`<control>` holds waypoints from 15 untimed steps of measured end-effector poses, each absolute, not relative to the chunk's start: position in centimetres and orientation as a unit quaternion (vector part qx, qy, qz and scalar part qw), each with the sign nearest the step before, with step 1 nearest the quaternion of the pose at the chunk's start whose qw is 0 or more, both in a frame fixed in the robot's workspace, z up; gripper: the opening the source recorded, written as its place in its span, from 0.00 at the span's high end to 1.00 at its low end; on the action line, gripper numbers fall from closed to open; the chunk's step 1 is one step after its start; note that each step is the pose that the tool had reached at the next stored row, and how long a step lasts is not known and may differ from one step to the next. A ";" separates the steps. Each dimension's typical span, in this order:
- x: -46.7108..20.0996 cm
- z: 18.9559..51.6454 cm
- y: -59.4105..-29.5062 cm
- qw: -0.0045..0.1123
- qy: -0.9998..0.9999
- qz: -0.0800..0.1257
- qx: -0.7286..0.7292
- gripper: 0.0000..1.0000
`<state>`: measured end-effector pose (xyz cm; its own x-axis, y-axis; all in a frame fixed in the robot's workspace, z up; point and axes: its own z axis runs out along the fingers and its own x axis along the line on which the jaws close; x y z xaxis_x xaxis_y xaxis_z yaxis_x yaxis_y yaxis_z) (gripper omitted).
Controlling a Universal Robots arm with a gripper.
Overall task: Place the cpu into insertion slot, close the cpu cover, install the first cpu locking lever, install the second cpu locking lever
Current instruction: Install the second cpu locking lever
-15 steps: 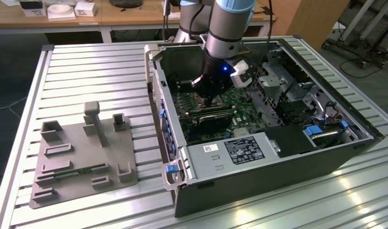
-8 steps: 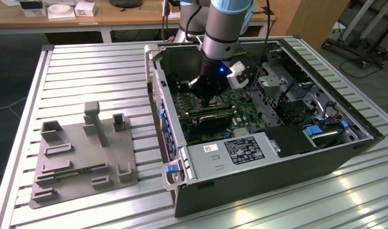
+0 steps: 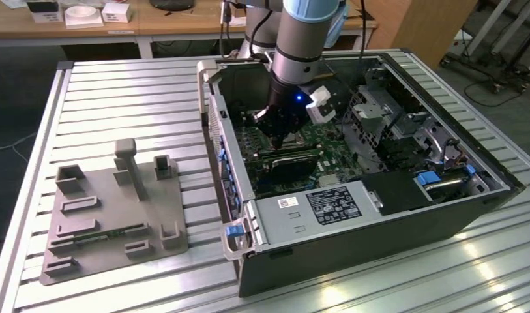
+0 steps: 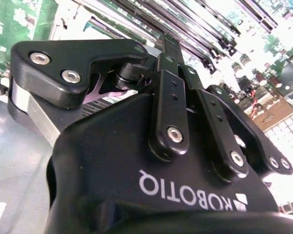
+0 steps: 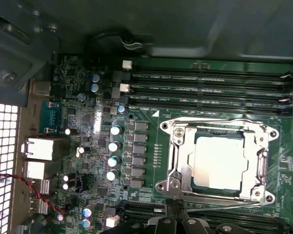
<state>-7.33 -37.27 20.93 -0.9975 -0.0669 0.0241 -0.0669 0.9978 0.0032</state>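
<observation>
On the exterior view's left, a grey fixture plate (image 3: 108, 215) with upright posts and shallow recesses lies on the ribbed bench (image 3: 117, 98); what its recesses hold cannot be made out. To its right, the open computer case (image 3: 473, 215) lies on its side. It holds the green motherboard (image 3: 334, 156), with a grey labelled box (image 3: 330, 205) at its near edge and a metal cage (image 3: 378, 111) towards the exterior view's right. The arm reaches down into the case, and the pincer (image 3: 282, 134) hangs low over the board's middle. In the first wrist view the cpu (image 5: 219, 163) sits in the insertion slot (image 5: 219, 138), its pale metal top showing through the cut-out of the cpu cover (image 5: 183, 161), which lies flat over it. So placing the chip and closing the cover look done, and the work seems to be at the locking levers. One wire lever (image 5: 210, 118) runs along the cover's edge beside the memory slots (image 5: 210, 87) and looks tucked in. The other lever (image 5: 219, 204) runs along the opposite edge, just beside the pincer (image 5: 179, 214); whether it is latched cannot be told. The pincer's fingers (image 4: 168, 97) appear drawn together in both wrist views, with nothing clamped between them. Judging by the thin wire and the crowded board, work on this lever calls for a fine, steady press sideways and down, kept away from the cover and the neighbouring slots.
</observation>
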 end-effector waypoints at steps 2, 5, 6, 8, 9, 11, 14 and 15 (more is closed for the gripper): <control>-7.6 20.9 -37.3 0.012 -0.999 -0.001 0.034 0.90; -7.7 20.7 -37.3 0.012 -0.999 -0.001 0.035 0.90; -7.7 20.7 -37.3 0.012 -0.999 -0.001 0.035 0.90; -7.7 20.6 -37.3 0.012 -0.999 -0.001 0.035 0.90; -7.8 20.6 -37.3 0.012 -0.999 -0.001 0.035 0.90; -7.8 20.5 -37.3 0.012 -0.999 -0.001 0.035 0.90; -7.8 20.4 -37.3 0.012 -0.999 -0.001 0.036 0.90; -7.9 20.4 -37.3 0.012 -0.999 -0.001 0.036 0.90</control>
<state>-7.86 -37.27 20.41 -0.9971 -0.0720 0.0241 -0.0719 0.9974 0.0032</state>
